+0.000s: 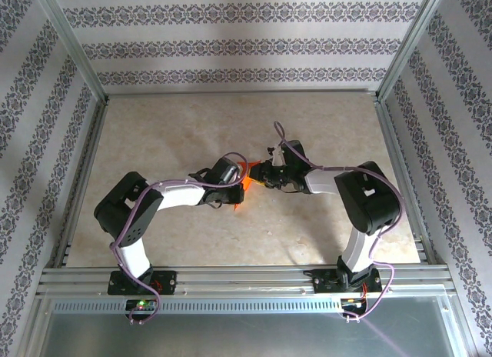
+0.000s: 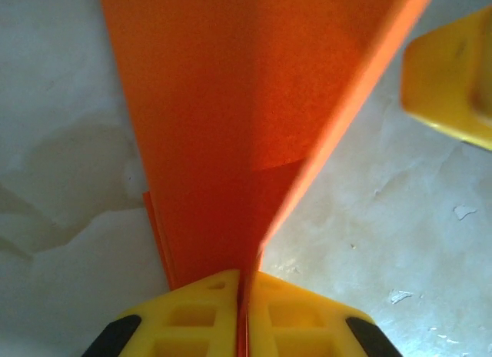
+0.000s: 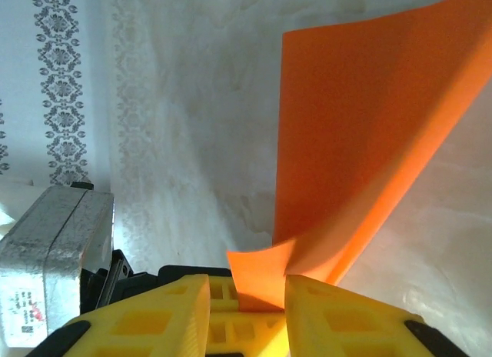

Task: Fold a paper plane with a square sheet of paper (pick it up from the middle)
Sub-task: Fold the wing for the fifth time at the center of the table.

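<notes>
Left gripper [image 2: 246, 284] is pinching the folded paper [image 2: 231, 103] between shut fingers, with the fold line running straight out from it over mid-table [image 1: 192, 126]. Right gripper [image 3: 247, 291] is facing it from the opposite side, jaws narrowly apart around a curled corner; probably not clamping, hard to say. Right arm is sitting nearer the free edge, so the next crease looks like its job.

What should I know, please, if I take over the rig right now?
Left gripper: shut on the orange paper, folded layers pinched in its jaws.
Right gripper: open, a curled corner of the sheet lying between its fingers.
Paper: mid-table, between both grippers.
Done: at least one fold.
Left: no dart shape yet; remaining folds and creases.
</notes>
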Robot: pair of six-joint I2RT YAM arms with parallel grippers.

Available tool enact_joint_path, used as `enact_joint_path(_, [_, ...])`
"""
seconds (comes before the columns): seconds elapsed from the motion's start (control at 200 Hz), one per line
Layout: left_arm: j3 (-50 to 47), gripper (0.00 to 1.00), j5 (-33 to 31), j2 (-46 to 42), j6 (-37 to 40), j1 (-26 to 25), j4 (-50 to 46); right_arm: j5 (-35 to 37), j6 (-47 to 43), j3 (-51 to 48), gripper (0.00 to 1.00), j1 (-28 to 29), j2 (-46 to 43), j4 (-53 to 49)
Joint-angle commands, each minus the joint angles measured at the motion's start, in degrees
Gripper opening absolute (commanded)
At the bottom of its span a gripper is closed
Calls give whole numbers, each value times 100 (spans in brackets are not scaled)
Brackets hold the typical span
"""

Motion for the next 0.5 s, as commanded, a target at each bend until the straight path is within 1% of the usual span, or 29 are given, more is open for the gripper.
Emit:
enact_joint_path(0.0, [-20, 11, 346, 184, -207, 75, 75, -252, -78, 179, 31, 84, 213, 326])
enact_joint_path(0.155, [-14, 12, 471, 239, -226, 115, 99, -397, -96, 326, 31, 138, 417, 372])
enact_joint_path(0.495, [-132, 16, 629, 257, -302, 195, 240, -381, -99, 426, 31, 170, 698, 313])
